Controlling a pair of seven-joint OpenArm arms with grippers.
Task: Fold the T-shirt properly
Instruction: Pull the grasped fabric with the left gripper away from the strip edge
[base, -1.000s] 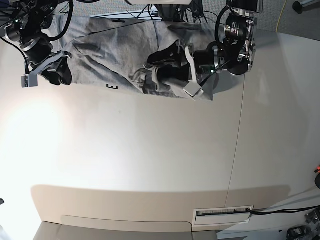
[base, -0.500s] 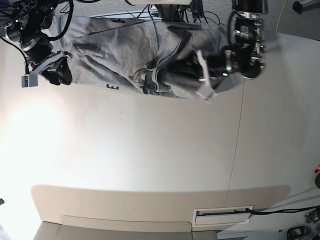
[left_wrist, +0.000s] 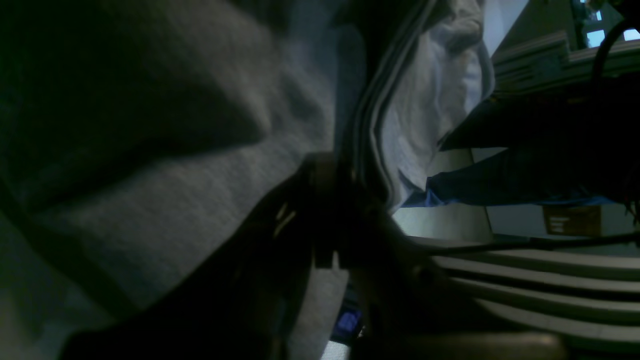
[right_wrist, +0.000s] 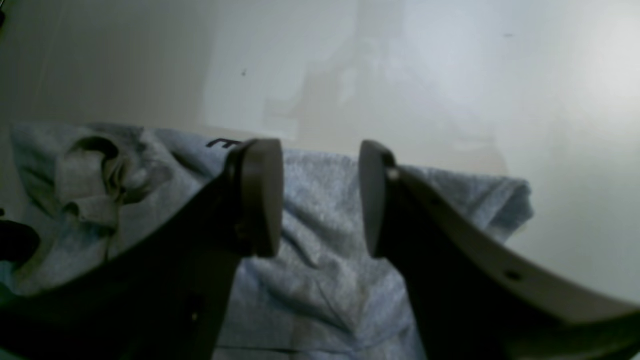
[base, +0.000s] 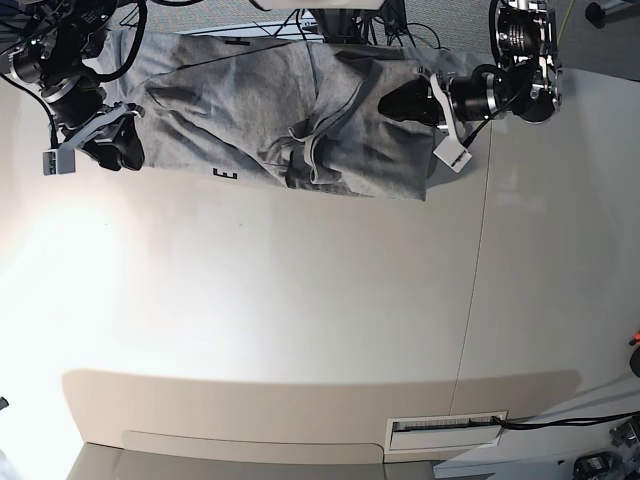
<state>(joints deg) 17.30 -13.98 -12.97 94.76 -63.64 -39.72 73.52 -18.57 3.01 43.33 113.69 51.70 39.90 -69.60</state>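
The heather-grey T-shirt (base: 270, 115) lies spread and wrinkled along the far edge of the pale counter (base: 300, 300), in the upper part of the base view. Its cloth is bunched in the middle, where a ribbed band (base: 312, 155), probably the neckline, curls up in a loop. A small piece of black lettering (base: 226, 175) shows at the near hem of the shirt.

The left gripper (base: 452, 150) is at the right side of the shirt in the base view, just at the cloth's right edge. It is clenched. In the left wrist view, grey fabric (left_wrist: 165, 165) fills the left part of the picture and folds run directly beside the dark fingers (left_wrist: 320, 210), so the gripper seems to pinch the shirt, but the picture is too dark to be sure how much cloth is between them.

The right gripper (base: 90, 148) is at the left end of the shirt in the base view, near the cloth's near edge. Its two pads (right_wrist: 262, 197) stand clearly apart in the right wrist view, with nothing between them, so it is released. Below the pads lies the grey shirt (right_wrist: 310, 260) with soft creases, and its corner (right_wrist: 515, 200) rests on the counter (right_wrist: 450, 75). The same black lettering (right_wrist: 223, 143) shows at the hem beside the left pad.

In the base view, a white vent-like slot (base: 446, 430) sits in the counter's near edge, with a black cable (base: 560, 420) going to the right of it.
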